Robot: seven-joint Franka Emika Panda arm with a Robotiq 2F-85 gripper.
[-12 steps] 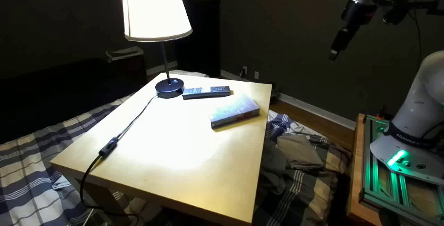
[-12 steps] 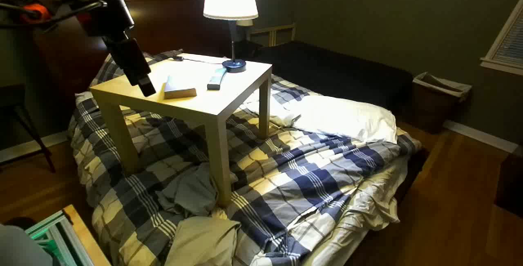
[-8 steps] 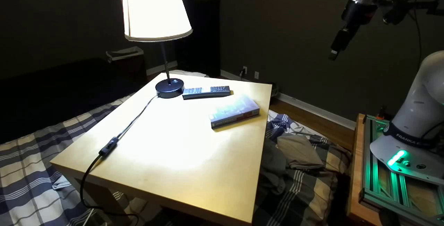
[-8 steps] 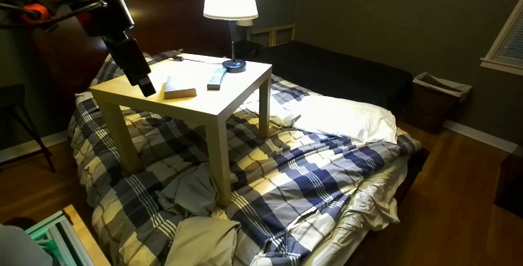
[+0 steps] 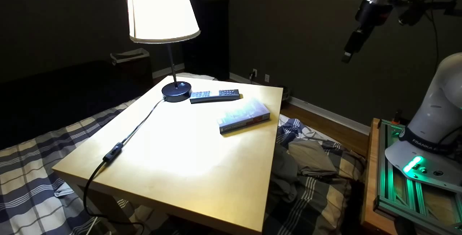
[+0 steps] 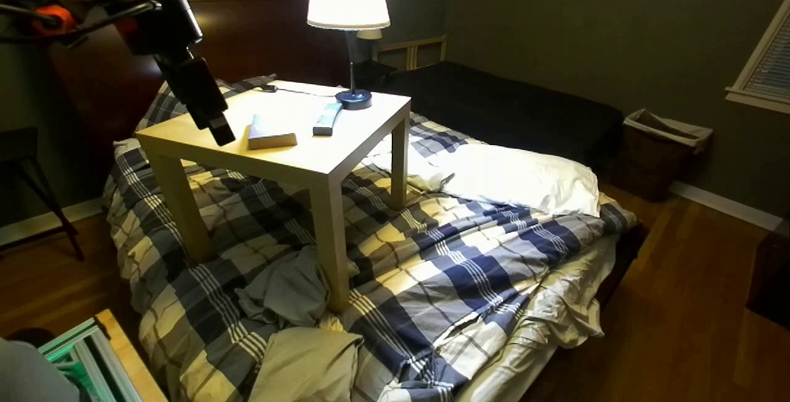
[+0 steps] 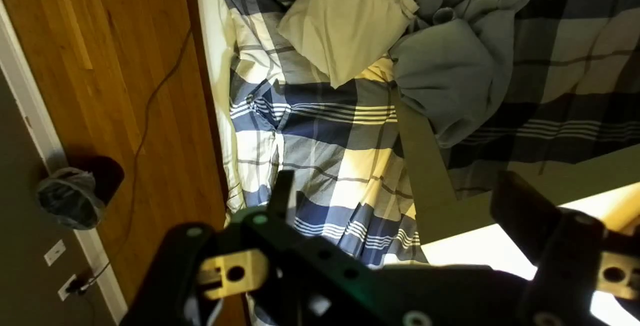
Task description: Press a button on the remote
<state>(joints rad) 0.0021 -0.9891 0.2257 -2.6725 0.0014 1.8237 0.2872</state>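
Arm (image 5: pixel 435 110): no visible shift since earlier frame.
Gripper (image 7: pixel 400 198): jaws parted.
Remote (image 5: pixel 215 97): on table (image 5: pixel 231 184), beside lamp base (image 5: pixel 177 92).
Bin (image 6: pixel 648 168): pale liner (image 6: pixel 669 136); contents hidden.
Collar (image 5: pixel 427 146): "FRANKA", remainder unclear.

In an exterior view, glare is washing out the middle of a slim, near-black, bar-shaped remote (image 5: pixel 214 98); button markings (image 5: pixel 228 92) are showing too small to read. Nearer, to the right, lettering (image 5: pixel 234 125) on a flat blue-grey rectangular slab (image 5: pixel 244 115) is blurring. Top edge is cropping a white tapered lampshade (image 5: pixel 162 7) in both exterior views. In the wrist view, black two-fingered gripper (image 7: pixel 397 188) is hiding some blue-and-cream plaid bedding (image 7: pixel 325 166).
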